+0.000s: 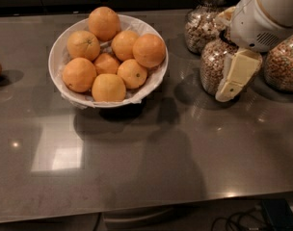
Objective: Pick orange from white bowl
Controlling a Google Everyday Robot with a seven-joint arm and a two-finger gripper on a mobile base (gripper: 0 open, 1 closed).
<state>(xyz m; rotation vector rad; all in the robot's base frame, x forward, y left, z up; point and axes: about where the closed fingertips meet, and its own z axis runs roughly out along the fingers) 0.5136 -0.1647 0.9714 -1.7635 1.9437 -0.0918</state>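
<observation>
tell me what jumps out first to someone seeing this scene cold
The white bowl heaped with oranges, rear left on the grey counter, draws the eye first; the deep-orange orange sits on its right side. Next is the robot's pale gripper, hanging at right in front of the glass jars of cereal, well apart from the bowl.

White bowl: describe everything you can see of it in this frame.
The white bowl is wide, round and shallow, with a thin rim and a crinkled white lining showing at its edge. It stands upright on the grey counter, at back left, casting a shadow forward. Eight oranges are heaped in it, filling it. The tool hangs to its right, in front of the cereal jars, clear of the bowl.
</observation>
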